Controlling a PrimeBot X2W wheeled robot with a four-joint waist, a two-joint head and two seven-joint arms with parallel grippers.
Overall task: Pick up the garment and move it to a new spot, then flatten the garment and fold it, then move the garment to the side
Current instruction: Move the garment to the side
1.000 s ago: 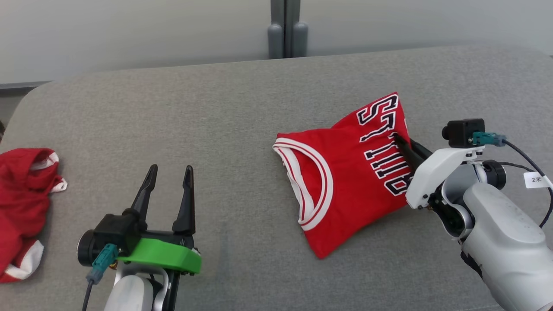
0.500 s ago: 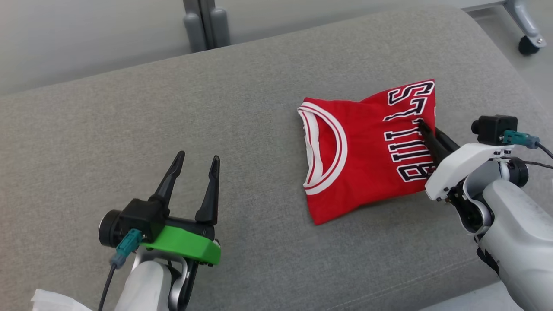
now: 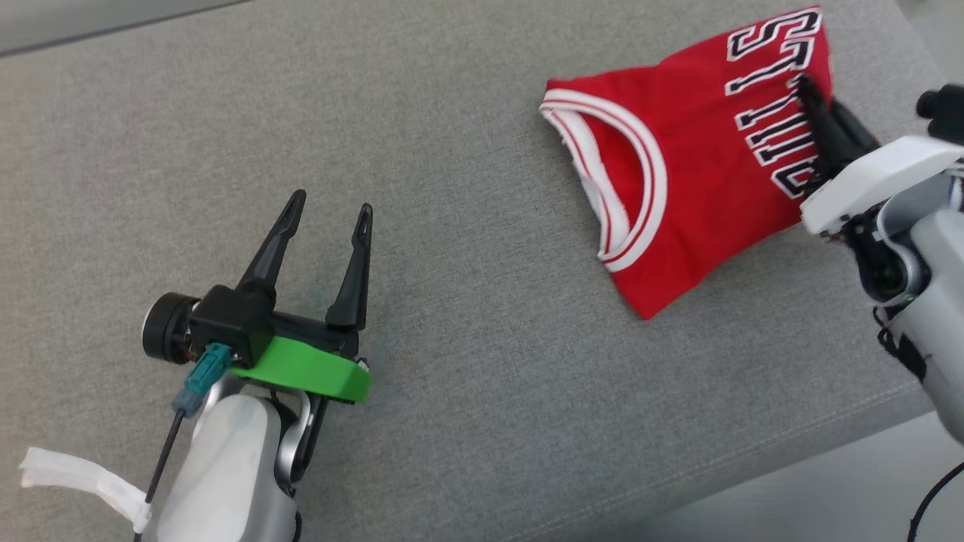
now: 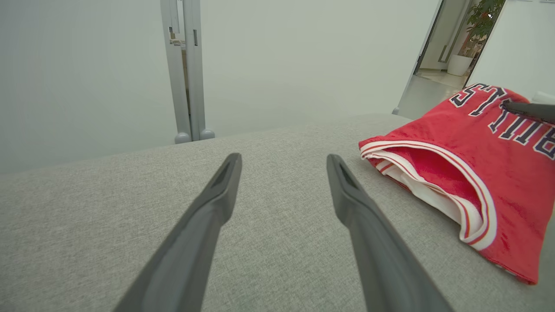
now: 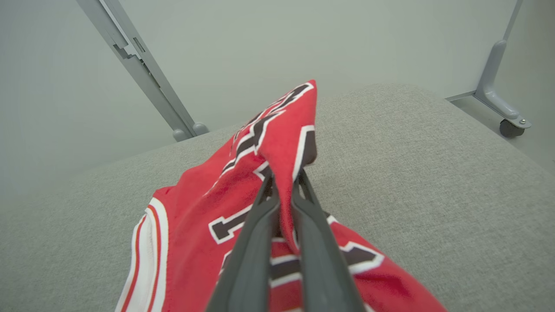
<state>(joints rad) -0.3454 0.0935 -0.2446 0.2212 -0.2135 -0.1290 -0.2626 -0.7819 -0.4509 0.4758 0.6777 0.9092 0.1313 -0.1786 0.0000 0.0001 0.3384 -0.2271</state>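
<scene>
Folded garment (image 3: 700, 188), edge inside right gripper (image 3: 806, 84)

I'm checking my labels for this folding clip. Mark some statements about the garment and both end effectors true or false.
The right end effector is shut on the red jersey. True.
The left end effector holds fabric. False: it is open and empty over the grey cushion.
The jersey's white-trimmed neckline faces the left end effector's side. True.
The jersey's lettering is yellow. False: it is black with white outlines.
</scene>
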